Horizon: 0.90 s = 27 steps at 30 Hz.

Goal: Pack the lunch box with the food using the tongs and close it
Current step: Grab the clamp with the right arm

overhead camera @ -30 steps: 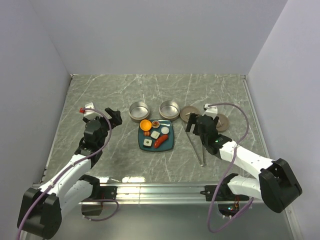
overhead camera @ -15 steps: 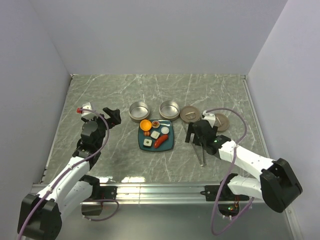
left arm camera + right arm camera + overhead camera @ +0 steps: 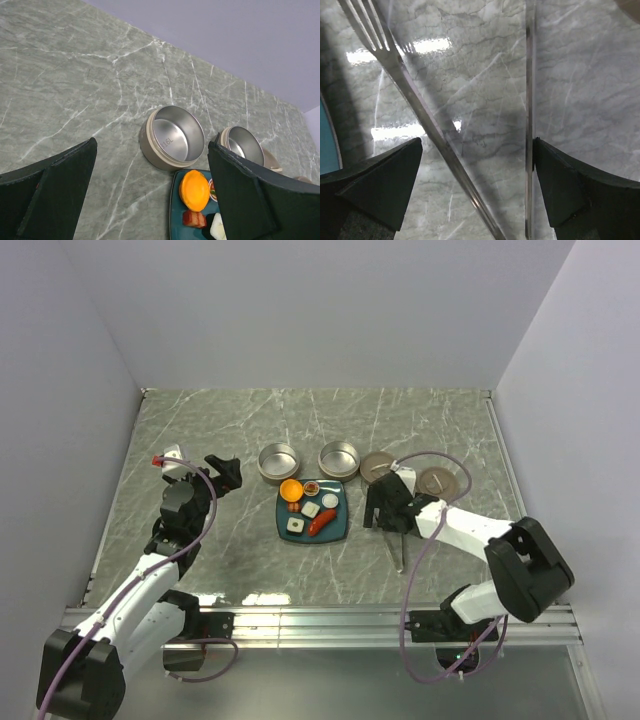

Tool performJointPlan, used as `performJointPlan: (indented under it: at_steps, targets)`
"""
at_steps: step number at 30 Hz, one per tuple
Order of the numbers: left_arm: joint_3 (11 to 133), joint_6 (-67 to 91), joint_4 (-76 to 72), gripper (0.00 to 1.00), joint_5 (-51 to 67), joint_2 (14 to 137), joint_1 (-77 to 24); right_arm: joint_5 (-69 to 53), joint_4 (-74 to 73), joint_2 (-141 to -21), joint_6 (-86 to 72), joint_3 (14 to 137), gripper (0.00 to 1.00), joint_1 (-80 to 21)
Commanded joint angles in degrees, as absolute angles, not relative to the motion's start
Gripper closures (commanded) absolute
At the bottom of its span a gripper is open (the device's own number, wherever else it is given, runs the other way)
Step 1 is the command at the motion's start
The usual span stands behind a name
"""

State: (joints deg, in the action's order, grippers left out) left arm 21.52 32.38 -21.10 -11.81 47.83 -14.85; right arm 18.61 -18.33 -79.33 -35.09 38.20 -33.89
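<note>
The food sits on a dark teal plate (image 3: 340, 530): an orange round piece (image 3: 290, 490), a red elongated piece (image 3: 321, 523) and white blocks (image 3: 297, 525). The lunch box is two steel bowls (image 3: 279, 461) (image 3: 339, 458) with flat lids (image 3: 379, 466) beside them. The silvery tongs (image 3: 399, 548) lie on the table right of the plate. My right gripper (image 3: 386, 518) is low over them and open. In the right wrist view both tong arms (image 3: 435, 135) lie between its fingers (image 3: 380, 185), and the right finger touches one arm. My left gripper (image 3: 225, 472) hangs open left of the bowls.
In the left wrist view the nearer bowl (image 3: 175, 137), the orange piece (image 3: 195, 190) and the plate's corner (image 3: 175, 220) show between the open fingers, the second bowl beyond the right finger. A second lid (image 3: 440, 483) lies at the right. Walls enclose the marble table (image 3: 200, 420).
My right gripper has swung left and down onto the tongs and now straddles both arms. The left arm has barely moved; its gripper stays open.
</note>
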Motion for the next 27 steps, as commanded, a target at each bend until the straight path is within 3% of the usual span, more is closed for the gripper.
performJointPlan:
  at_steps: [1, 7, 12, 13, 16, 27]
  targets:
    - [21.5, 32.8, -22.6, 0.01, -10.3, 47.8, -14.3, 17.7, -20.3, -82.6, -35.2, 42.0, 0.00, -34.2]
    - [21.4, 32.8, -22.9, 0.01, -9.8, 48.0, -14.1, 16.4, -21.0, -85.2, -34.8, 43.1, 0.02, -34.5]
    - [21.2, 33.0, -23.0, 0.01, -9.8, 47.9, -13.9, 15.1, -20.6, -85.8, -34.6, 42.6, 0.16, -34.9]
    - [21.2, 33.0, -23.0, 0.01, -9.8, 47.8, -13.9, 14.9, -20.3, -85.9, -34.5, 42.5, 0.25, -35.1]
    - [21.2, 33.0, -22.9, 0.01, -9.7, 47.5, -13.8, 15.1, -20.3, -85.0, -34.7, 41.9, 0.38, -35.5]
    - [20.9, 33.1, -22.5, 0.01, -9.4, 46.6, -13.7, 22.6, -26.1, -70.8, -36.6, 40.9, 0.41, -40.6]
